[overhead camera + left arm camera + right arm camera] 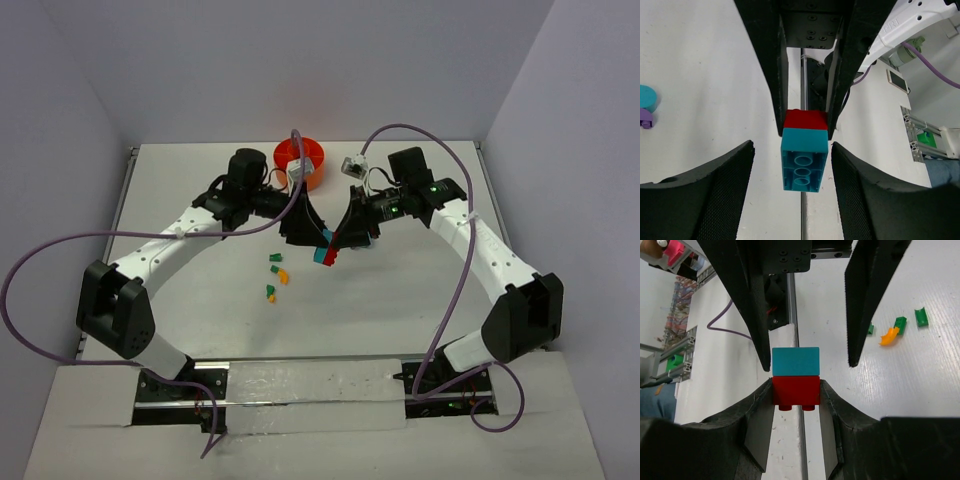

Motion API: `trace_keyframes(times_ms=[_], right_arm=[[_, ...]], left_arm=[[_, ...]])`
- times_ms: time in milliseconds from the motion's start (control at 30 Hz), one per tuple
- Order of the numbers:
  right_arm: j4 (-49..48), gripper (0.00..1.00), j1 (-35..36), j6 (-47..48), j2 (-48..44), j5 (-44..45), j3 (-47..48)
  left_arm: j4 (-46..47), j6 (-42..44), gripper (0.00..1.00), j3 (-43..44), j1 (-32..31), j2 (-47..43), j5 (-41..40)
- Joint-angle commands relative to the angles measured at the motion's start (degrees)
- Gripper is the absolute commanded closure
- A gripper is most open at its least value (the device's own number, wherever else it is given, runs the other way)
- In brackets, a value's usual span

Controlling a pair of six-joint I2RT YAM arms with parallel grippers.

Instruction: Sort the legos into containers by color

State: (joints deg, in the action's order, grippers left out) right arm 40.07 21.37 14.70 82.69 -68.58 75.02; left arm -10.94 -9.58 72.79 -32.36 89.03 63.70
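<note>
Mid-frame in the top view, the right gripper (795, 384) holds the red brick (795, 391) and the left gripper (791, 152) stands wide around the teal brick (804, 167) joined to it; a crooked closing could knock both down.

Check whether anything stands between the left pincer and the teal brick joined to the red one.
Nothing visible does. The teal brick sits inside the open left pincer. The red brick joined to it is clamped in the right pincer.

Top camera looks down from behind; close wrist cameras share joined bricks (804, 150).
</note>
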Motion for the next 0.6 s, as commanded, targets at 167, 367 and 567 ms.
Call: trace_keyframes(times_ms=[167, 367, 567], right_arm=[[1.5, 1.00, 0.7, 0.7, 1.0, -1.2, 2.9], [1.8, 1.00, 0.7, 1.2, 0.7, -1.1, 2.7], [2.7, 1.00, 0.2, 1.9, 0.1, -0.8, 2.2]], left_arm=[[2.2, 0.0, 0.53, 1.4, -0.4, -0.8, 1.5], [-1.0, 2.8, 0.98, 1.6, -0.2, -1.0, 0.1], [-3.5, 5.8, 1.00, 0.6, 2.6, -1.7, -0.4]])
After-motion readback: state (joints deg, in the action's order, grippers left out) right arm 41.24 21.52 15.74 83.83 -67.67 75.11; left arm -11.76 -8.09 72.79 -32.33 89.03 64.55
